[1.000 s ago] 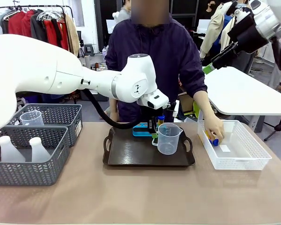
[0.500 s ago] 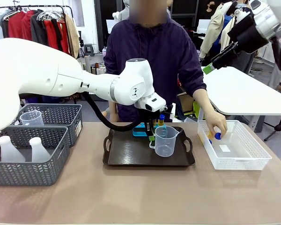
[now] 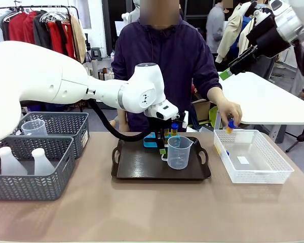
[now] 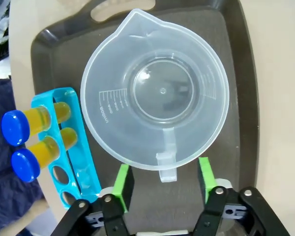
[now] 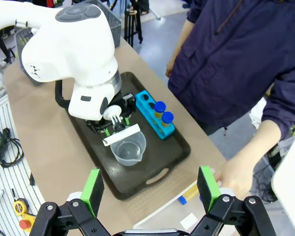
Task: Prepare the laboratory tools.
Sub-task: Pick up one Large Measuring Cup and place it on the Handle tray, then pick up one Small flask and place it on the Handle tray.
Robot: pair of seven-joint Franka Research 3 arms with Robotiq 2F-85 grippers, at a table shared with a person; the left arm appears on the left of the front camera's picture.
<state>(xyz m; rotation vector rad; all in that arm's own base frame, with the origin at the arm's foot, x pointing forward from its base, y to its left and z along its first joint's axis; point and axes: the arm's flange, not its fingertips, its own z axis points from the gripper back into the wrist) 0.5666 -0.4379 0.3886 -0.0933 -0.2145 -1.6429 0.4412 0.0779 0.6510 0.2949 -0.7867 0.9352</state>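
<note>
the left gripper is seen parted, the handle of the clear beaker lying loose between its pads. the beaker is stood on the dark tray beside the blue rack, in which two blue-capped amber tubes are held. the right gripper is spread wide, nothing gripped.
</note>
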